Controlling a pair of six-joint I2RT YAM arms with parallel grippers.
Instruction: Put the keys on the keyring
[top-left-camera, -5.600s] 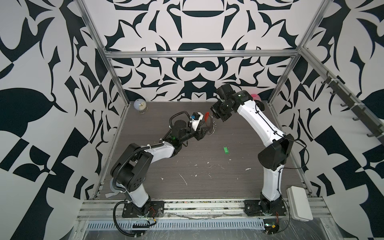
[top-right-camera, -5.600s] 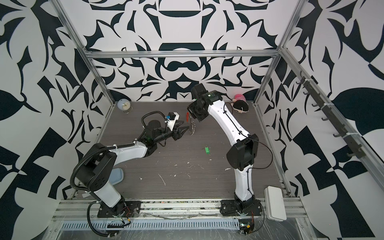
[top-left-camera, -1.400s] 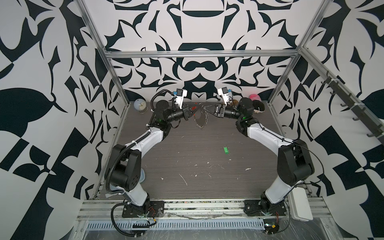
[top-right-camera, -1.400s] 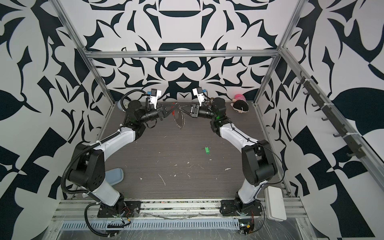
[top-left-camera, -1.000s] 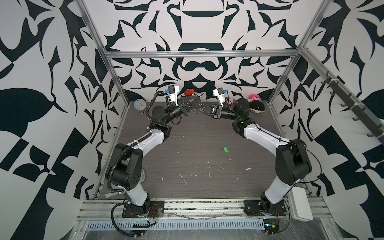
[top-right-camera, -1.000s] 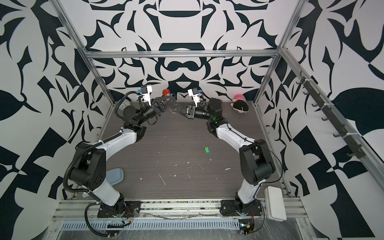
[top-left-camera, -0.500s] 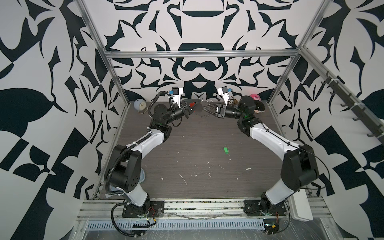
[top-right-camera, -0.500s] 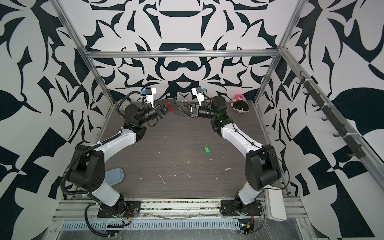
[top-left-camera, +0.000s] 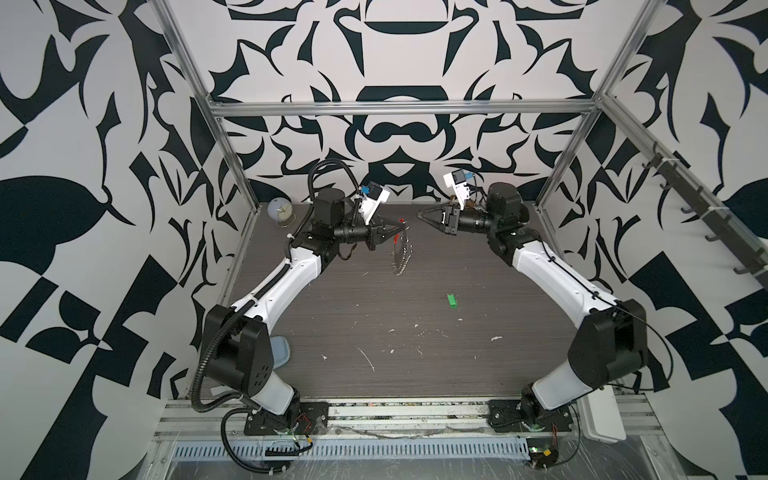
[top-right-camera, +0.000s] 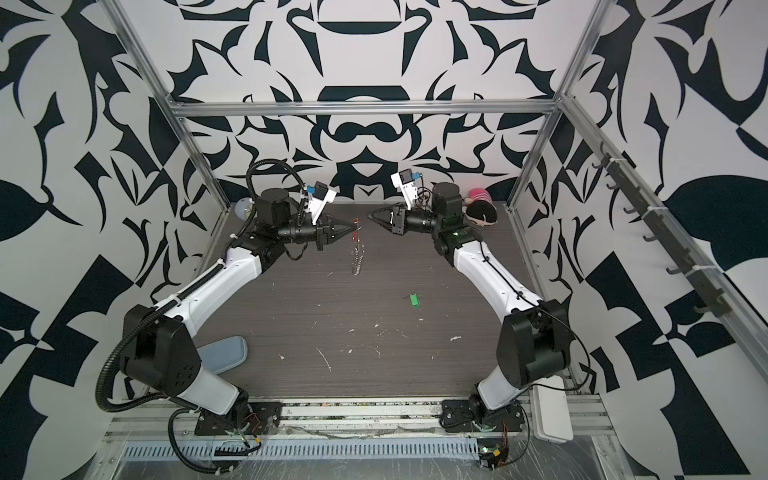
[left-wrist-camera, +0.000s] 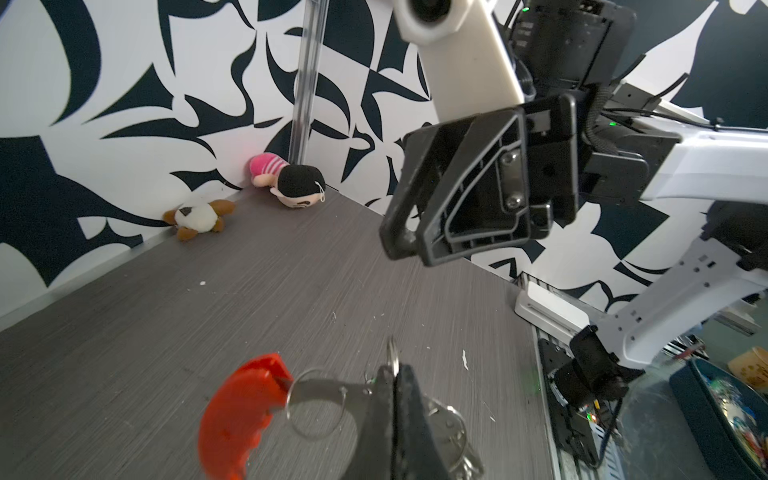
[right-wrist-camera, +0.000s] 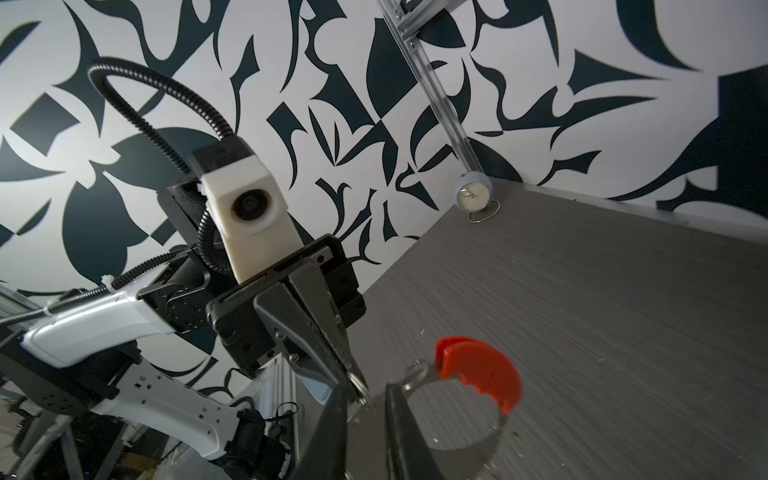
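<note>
Grey bench (top-left-camera: 415, 332): right pincer (top-left-camera: 420, 212) has just let go, slightly spread — keyring (top-left-camera: 401, 257) hangs pinched in left pincer (top-left-camera: 400, 227) alone; green key (top-left-camera: 451, 301) still needs fetching.

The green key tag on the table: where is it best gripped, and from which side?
Grip the green key tag across its narrow width, near the middle, coming straight down from above. It lies flat and alone on the table, so both long edges are free. The right gripper, holding nothing, is nearer.
</note>
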